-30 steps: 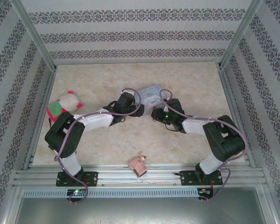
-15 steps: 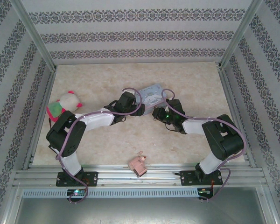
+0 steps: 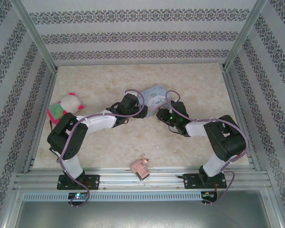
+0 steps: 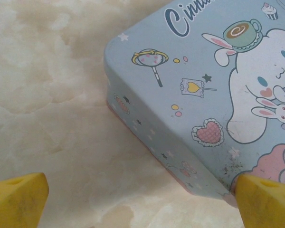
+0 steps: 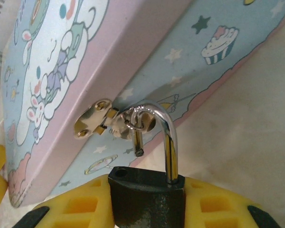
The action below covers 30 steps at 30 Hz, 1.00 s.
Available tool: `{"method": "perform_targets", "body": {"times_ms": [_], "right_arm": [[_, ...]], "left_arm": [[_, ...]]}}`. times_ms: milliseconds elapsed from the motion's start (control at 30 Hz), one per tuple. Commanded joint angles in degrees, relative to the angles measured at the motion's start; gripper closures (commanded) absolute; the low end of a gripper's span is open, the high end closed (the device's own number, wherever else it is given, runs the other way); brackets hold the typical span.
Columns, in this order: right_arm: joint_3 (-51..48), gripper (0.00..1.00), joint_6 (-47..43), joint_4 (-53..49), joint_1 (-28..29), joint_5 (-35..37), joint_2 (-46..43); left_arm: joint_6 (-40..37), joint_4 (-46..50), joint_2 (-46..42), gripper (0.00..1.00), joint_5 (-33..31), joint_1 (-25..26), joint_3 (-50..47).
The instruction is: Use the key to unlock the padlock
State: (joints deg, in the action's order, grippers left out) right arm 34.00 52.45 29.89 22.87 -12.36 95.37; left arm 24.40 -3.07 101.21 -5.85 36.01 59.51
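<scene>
While right hand [image 5: 145, 214] pinches padlock [image 5: 147, 192] body, shackle [image 5: 169, 137] just above stands sprung, short leg out of body, hooked through hasp [image 5: 97, 118] of tin [image 5: 76, 61] beyond. Unlocking looks done; next: unhook shackle from hasp, gently. Left hand [image 4: 142, 202] spread wide, tin corner just ahead on counter [image 4: 47, 95].

The pale, marbled beige surface [image 3: 194, 137] carries three things, well apart. A light blue cartoon-printed tin [image 3: 154, 96] lies flat near its middle. A white and pink plush toy [image 3: 69, 103] sits by the left edge. A small pink blocky object [image 3: 140, 167] rests at the near edge.
</scene>
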Motion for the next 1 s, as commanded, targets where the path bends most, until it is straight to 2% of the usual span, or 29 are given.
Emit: {"method": "perform_targets", "body": {"times_ms": [0, 233, 433, 600, 767, 867, 967], "right_arm": [[-0.98, 0.73, 2.34, 5.02, -1.67, 5.43, 1.19], [-1.07, 0.67, 3.92, 8.53, -2.48, 5.92, 2.27], [-0.75, 0.6, 2.02, 5.31, -2.48, 5.5, 1.34], [-1.22, 0.58, 0.02, 1.9, -2.56, 6.37, -0.07], [-1.3, 0.57, -0.67, -0.22, -2.92, 6.66, -0.45], [-1.3, 0.6, -1.13, -0.32, -3.17, 6.17, -0.63], [-1.3, 0.55, -1.23, -0.46, -3.45, 5.82, -1.03]], "left_arm": [[0.12, 3.93, 1.35, 0.01, -1.49, 0.38, -1.5], [0.28, 3.94, 1.23, 0.01, -1.47, 0.38, -1.55], [1.99, 2.78, -3.25, 0.01, -1.07, 0.42, -2.13], [0.79, 1.39, -7.5, 0.01, -3.64, 1.79, -0.57], [-3.69, 4.67, -3.92, 0.01, -6.94, 4.2, 6.05], [-6.28, 7.22, 0.1, 0.01, -8.4, 6.0, 10.01], [-8.32, 9.46, 3.95, 0.01, -9.65, 7.17, 13.44]]}}
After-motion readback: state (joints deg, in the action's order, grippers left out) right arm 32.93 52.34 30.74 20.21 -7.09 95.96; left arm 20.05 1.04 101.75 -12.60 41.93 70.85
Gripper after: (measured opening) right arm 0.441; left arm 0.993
